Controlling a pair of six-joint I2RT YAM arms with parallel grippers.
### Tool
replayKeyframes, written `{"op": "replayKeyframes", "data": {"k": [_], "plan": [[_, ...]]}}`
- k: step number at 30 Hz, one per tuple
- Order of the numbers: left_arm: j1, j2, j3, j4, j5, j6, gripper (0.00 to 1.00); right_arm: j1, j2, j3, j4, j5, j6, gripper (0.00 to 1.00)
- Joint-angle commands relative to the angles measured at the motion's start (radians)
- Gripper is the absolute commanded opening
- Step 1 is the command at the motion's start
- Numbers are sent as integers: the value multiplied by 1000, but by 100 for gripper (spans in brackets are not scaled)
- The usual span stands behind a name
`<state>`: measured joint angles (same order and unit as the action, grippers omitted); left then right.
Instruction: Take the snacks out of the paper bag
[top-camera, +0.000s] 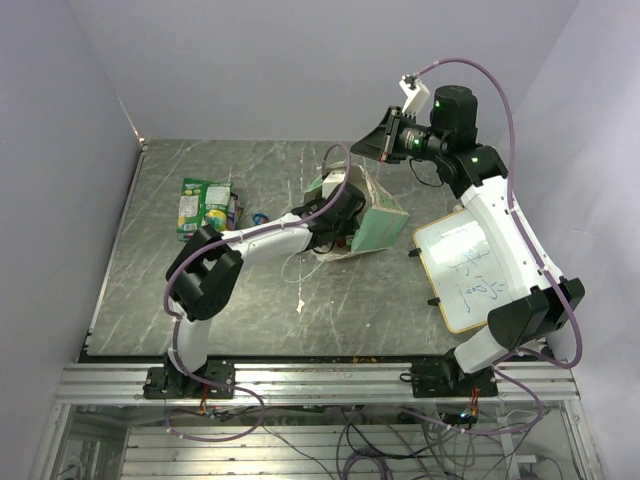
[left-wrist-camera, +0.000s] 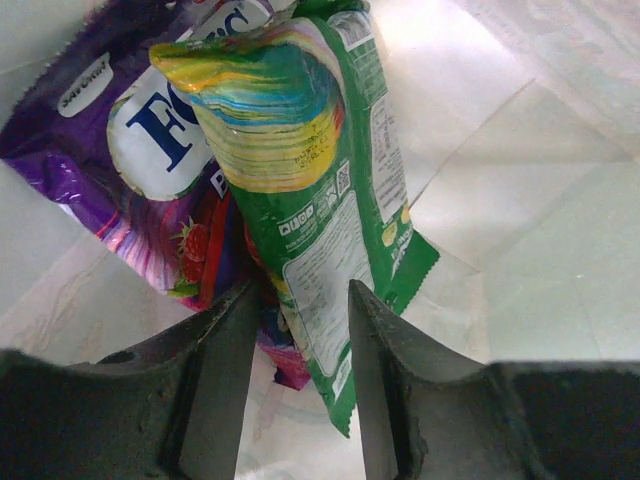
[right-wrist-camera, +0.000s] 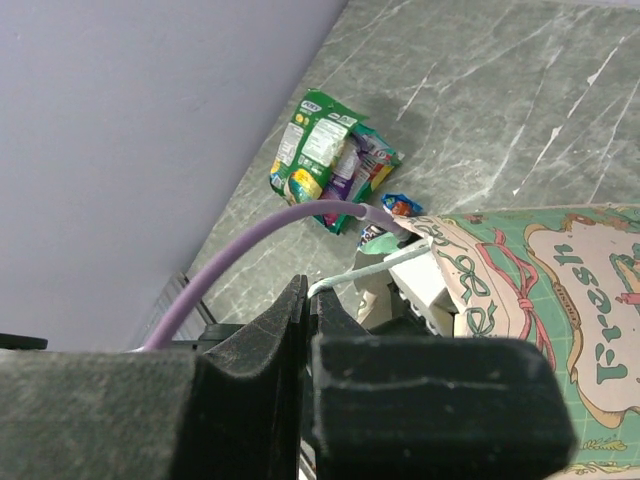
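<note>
Surface: grey marbled table, snack pile at ten o'clock.
Left gripper: parted, straddling green candy bag.
Right gripper: pressed together.

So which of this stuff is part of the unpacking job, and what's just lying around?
Job: paper bag, green packet and purple packet inside it, snack pile already out.
Lying about: whiteboard, small white scrap.

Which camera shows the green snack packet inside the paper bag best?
The left wrist view: the green packet fills the frame between the jaws of the left gripper. The top view shows only the paper bag hiding it; the right wrist view shows just the bag's printed outside.
</note>
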<state>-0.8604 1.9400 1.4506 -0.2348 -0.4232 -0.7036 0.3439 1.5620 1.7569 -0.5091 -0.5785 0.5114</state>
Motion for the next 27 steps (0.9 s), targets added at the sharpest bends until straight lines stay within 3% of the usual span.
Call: {"op": "replayKeyframes", "data": {"k": [1,7,12,27], "plan": [[0,33,43,36,-5,8,51,-7,-3,42,1,7,-20,0],[4,67,89,17,5,21,44,-11,-3,50,2,4,-22,0],[6,8,87,17,32,54,8,-13,-10,48,-5,17,-35,0],[14,-257,29,-39,305,146,7,-54,-55,-19,55,81,-45,0]]}}
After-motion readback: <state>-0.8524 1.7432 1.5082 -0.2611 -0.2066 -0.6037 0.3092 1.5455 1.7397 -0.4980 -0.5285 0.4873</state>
